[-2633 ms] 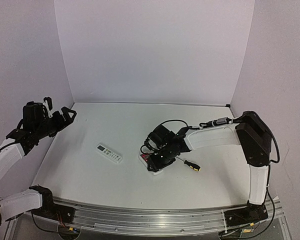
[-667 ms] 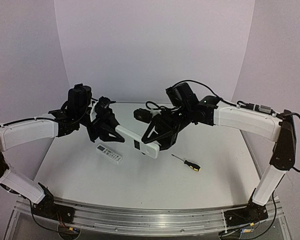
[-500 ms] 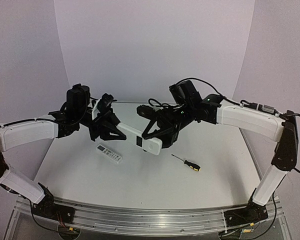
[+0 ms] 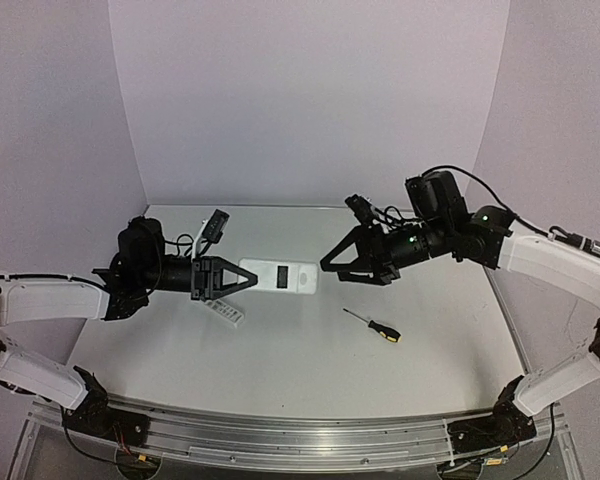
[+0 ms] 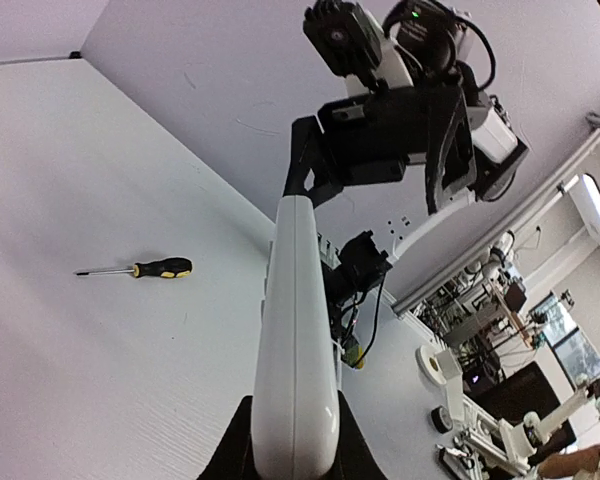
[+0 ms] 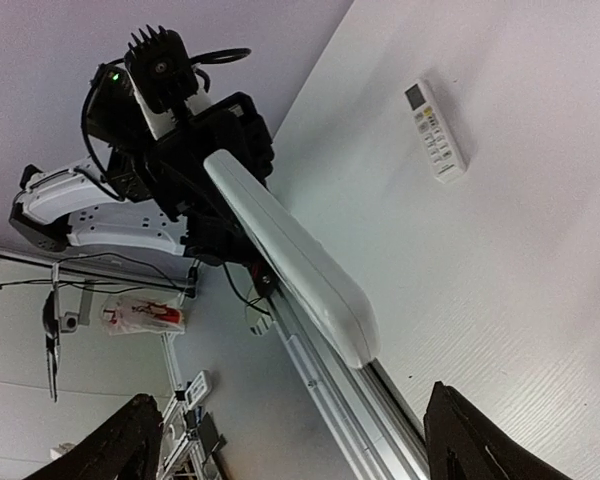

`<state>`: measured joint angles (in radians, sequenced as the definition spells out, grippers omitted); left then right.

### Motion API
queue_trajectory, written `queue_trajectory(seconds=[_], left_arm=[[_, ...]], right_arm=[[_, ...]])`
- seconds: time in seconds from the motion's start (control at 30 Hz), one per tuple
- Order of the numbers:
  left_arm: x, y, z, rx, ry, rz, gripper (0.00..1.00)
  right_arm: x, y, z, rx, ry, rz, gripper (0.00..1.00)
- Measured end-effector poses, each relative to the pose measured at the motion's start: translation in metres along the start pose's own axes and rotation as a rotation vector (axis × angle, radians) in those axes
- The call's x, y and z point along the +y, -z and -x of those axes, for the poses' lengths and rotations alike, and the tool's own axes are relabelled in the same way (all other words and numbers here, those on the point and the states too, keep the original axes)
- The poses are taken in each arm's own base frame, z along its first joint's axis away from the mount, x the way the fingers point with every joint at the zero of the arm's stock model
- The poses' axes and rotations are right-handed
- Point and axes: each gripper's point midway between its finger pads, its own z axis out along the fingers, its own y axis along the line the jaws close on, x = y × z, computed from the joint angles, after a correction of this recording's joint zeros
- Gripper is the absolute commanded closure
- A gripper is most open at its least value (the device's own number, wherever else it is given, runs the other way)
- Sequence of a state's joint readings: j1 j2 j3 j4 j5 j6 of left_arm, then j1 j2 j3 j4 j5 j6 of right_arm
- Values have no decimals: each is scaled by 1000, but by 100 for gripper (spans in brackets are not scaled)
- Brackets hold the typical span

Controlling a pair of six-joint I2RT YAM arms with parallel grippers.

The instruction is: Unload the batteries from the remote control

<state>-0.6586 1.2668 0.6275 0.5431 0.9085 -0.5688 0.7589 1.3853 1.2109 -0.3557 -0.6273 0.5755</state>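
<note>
The remote control point(image 4: 280, 277) hangs level above the table, its white back up with a small dark recess showing. My left gripper point(image 4: 242, 276) is shut on its left end. In the left wrist view the remote control point(image 5: 295, 330) runs straight out from between the fingers of my left gripper point(image 5: 292, 445). My right gripper point(image 4: 335, 268) stands open just off the remote's right end, not touching it. In the right wrist view the remote control point(image 6: 290, 260) points at the wide gap of the right gripper point(image 6: 295, 445). The batteries do not show in any view.
A slimmer white remote with grey buttons point(image 4: 223, 313) lies on the table under the left gripper, also seen from the right wrist point(image 6: 437, 130). A black-and-yellow screwdriver point(image 4: 373, 326) lies right of centre, the same screwdriver point(image 5: 140, 269) showing in the left wrist view.
The right gripper has let go of the remote control, opened wide and drawn back to the right. The left arm has swung the remote level.
</note>
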Motion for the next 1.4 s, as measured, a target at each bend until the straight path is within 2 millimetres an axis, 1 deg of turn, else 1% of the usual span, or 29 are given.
queue_trajectory(seconds=[0.13, 0.2, 0.43, 0.53, 0.67, 0.8, 1.0, 1.03, 1.07, 1.2, 1.27, 1.4], left_arm=[[14, 3, 0, -60, 113, 62, 100], [16, 4, 3, -84, 143, 76, 100], [16, 5, 12, -131, 176, 95, 100], [16, 5, 12, -133, 182, 95, 100], [15, 4, 11, -129, 183, 92, 100], [14, 3, 9, -122, 184, 86, 100], [13, 3, 8, -113, 185, 80, 100], [13, 3, 7, -112, 186, 80, 100], [13, 3, 7, -110, 186, 79, 100], [15, 1, 5, -105, 191, 79, 100], [15, 2, 6, -105, 190, 77, 100], [14, 3, 8, -110, 181, 69, 100]], right_arm=[[-28, -13, -9, -33, 1, -68, 16], [-35, -20, -11, -40, 9, -91, 18], [-31, -43, 2, -103, 82, -84, 21], [-34, -49, 7, -121, 92, -90, 24], [-42, -56, 12, -133, 104, -106, 31], [-44, -60, 17, -147, 116, -113, 40], [-39, -59, 25, -170, 142, -108, 53], [-39, -59, 25, -170, 144, -107, 58], [-38, -59, 25, -170, 146, -106, 66], [-35, -60, 25, -168, 153, -98, 81], [-34, -60, 24, -160, 150, -83, 86], [-32, -58, 25, -162, 153, -69, 87]])
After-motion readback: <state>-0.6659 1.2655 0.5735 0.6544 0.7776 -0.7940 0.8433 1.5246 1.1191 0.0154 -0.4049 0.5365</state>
